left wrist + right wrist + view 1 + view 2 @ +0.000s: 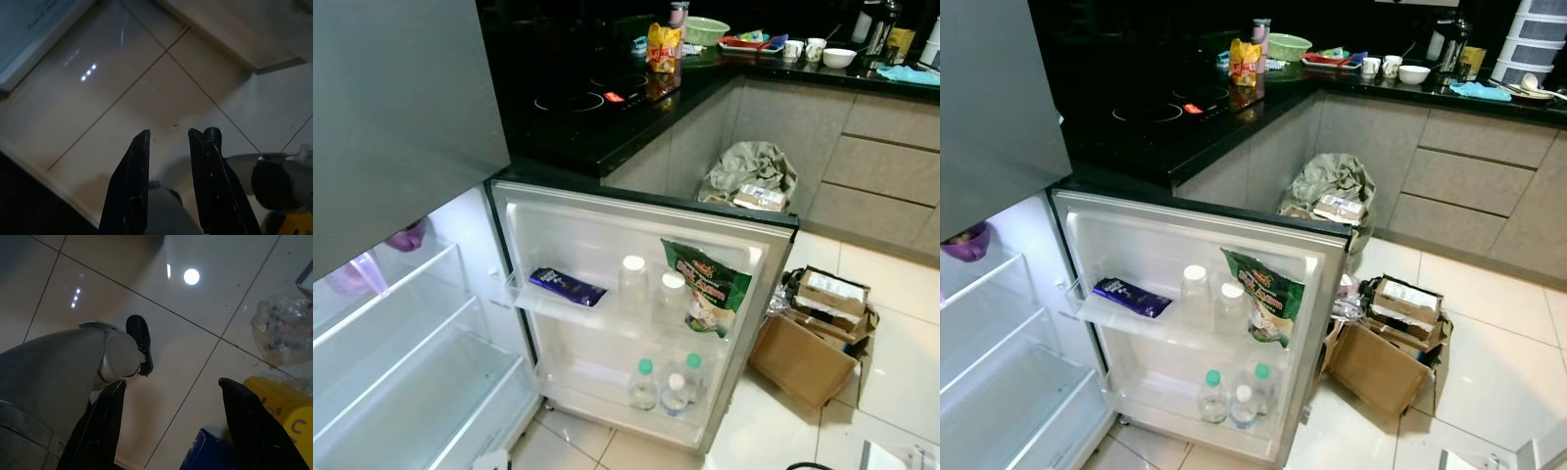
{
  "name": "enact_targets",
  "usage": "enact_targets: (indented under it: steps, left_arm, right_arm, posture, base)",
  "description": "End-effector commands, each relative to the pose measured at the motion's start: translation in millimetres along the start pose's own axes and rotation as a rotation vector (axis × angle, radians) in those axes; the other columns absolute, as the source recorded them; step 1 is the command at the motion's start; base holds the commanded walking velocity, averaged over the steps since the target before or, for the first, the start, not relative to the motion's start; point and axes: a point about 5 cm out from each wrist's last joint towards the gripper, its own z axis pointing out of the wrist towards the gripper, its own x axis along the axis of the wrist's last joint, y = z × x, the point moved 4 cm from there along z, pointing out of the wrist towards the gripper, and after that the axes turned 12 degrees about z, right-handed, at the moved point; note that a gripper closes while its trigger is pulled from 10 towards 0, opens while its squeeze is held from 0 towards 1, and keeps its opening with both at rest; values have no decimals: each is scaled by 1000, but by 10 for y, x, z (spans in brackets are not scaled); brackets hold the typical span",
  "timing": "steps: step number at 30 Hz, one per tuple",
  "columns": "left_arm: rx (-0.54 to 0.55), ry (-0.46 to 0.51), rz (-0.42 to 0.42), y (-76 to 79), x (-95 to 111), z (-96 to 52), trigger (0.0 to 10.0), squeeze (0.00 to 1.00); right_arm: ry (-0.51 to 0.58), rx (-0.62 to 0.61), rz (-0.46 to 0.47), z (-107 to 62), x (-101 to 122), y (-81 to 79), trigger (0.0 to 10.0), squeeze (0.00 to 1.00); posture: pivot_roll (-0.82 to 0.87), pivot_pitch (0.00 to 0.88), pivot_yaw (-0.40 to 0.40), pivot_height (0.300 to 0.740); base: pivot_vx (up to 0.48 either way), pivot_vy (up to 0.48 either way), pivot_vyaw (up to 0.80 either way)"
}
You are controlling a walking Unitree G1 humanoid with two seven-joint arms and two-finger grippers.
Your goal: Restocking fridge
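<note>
The fridge door [607,230] stands wide open below the black counter [597,127]. On the door's upper shelf, a dark purple chocolate bar [567,286] lies flat at the hinge end; two clear white-capped bottles [633,279] stand upright side by side toward the middle, and a green snack bag [708,287] leans at the outer end, just beside them. In the lower door shelf three small water bottles [664,384] stand clustered, two with green caps and one with a white cap. The inner fridge shelves [401,343] are lit, with a purple bowl [408,236] at the back of the top one.

On the tiled floor [891,362] past the door's outer edge sits an open cardboard box [808,338], and a bin lined with a grey bag [749,176] stands against the cabinets. A yellow packet [663,46] stands on the counter near the hob.

The left end effector [168,139] hangs over the floor tiles, its fingers slightly apart and holding nothing. The right end effector [171,387] also hangs low over the floor, fingers spread wide and empty, with a yellow and blue package [274,406] and a crumpled clear plastic bag [283,328] on the tiles near it.
</note>
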Motion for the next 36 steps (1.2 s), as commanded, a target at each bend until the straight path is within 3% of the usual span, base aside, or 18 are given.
enact_targets:
  steps: [1,26,36]
  left_arm:
    - [-13,-16,-14,34,-57,-7,10000,0]
    - [-49,-31,-12,87,-83,-6,10000,0]
    - [-48,-38,-41,102,-96,-2,10000,0]
  right_arm:
    - [7,0,10,2,5,-6,10000,0]
    - [24,7,-18,-3,22,-7,10000,0]
    - [40,91,-25,-3,56,-100,10000,0]
  posture:
    - [-88,0,-2,740]
    - [-87,0,4,740]
    - [-88,0,3,740]
  base:
    - [0,-300,0]
    - [0,-423,0]
    - [0,-318,232]
